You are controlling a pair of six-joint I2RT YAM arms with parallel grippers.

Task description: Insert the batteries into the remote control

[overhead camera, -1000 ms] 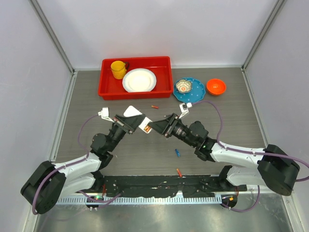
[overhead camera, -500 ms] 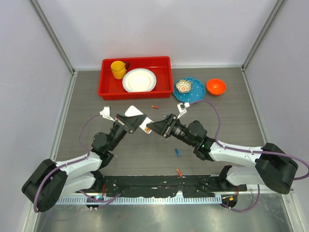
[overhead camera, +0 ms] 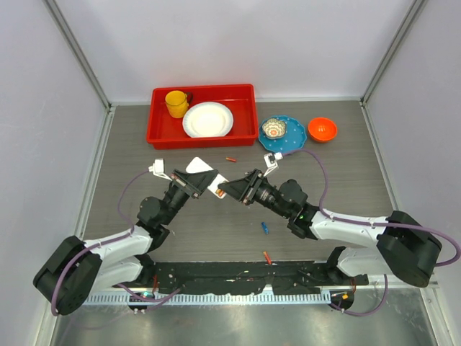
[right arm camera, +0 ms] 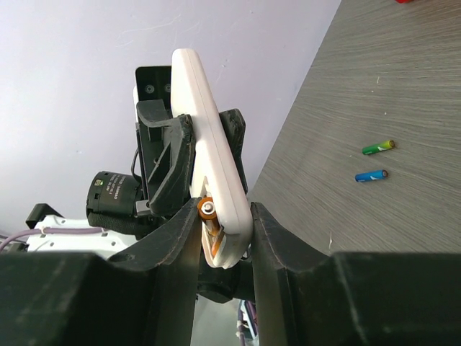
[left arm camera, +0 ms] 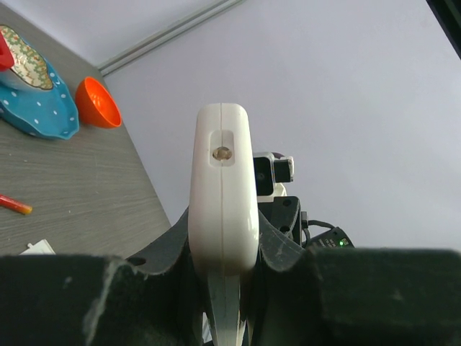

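Left gripper [overhead camera: 204, 182]: jaws closed on the remote control [right arm camera: 209, 144], clamping it by its flat faces and holding it clear above the table [overhead camera: 346, 180], edge-on to the left wrist camera.

Right gripper [overhead camera: 229, 189]: jaws partly closed, facing the left gripper. One finger bears on an orange battery [right arm camera: 207, 210], the other on the remote's opposite face, so the battery is pinched against the remote's near end. The battery appears to lie in the compartment, but the right wrist view is too close to confirm seating.

Loose batteries on the table: a green battery [right arm camera: 378, 148] and a blue battery [right arm camera: 371, 175] lie side by side, apart from both grippers.
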